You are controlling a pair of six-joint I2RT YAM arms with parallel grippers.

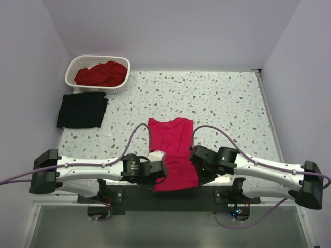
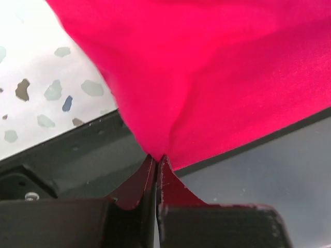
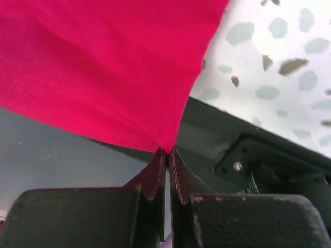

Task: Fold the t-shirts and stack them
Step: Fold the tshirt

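Both of your grippers are pinched tight on the near hem of the bright pink shirt point(image 1: 173, 142): the left gripper point(image 2: 158, 157) has the left hem corner between its closed fingers, and the right gripper point(image 3: 166, 152) has the right corner the same way. The cloth rises in a small peak from each grip.

The step in hand looks like the end-over-end fold, bringing the hem up to the collar. To do it well:

- Lift both corners together and to the same height, so the hem stays a straight line between the grippers.
- Carry them straight toward the far edge of the desk point(image 1: 232, 103), holding the gap between the arms as wide as the shirt, so the middle neither sags nor bunches.
- Lay the hem down square on the far end and let go only once the cloth rests flat.

The shirt lies at the middle of the desk's near edge as a narrow strip, and its hem end reaches the black rail at that edge. Its long axis runs from the near edge toward the far edge. The far end seems to show a shallow neckline dip, so the collar probably points away from you.

The black shirt point(image 1: 83, 109) lies folded by the left edge. The dark red shirt point(image 1: 101, 74) sits crumpled in the basket point(image 1: 72, 72) at the far left corner.
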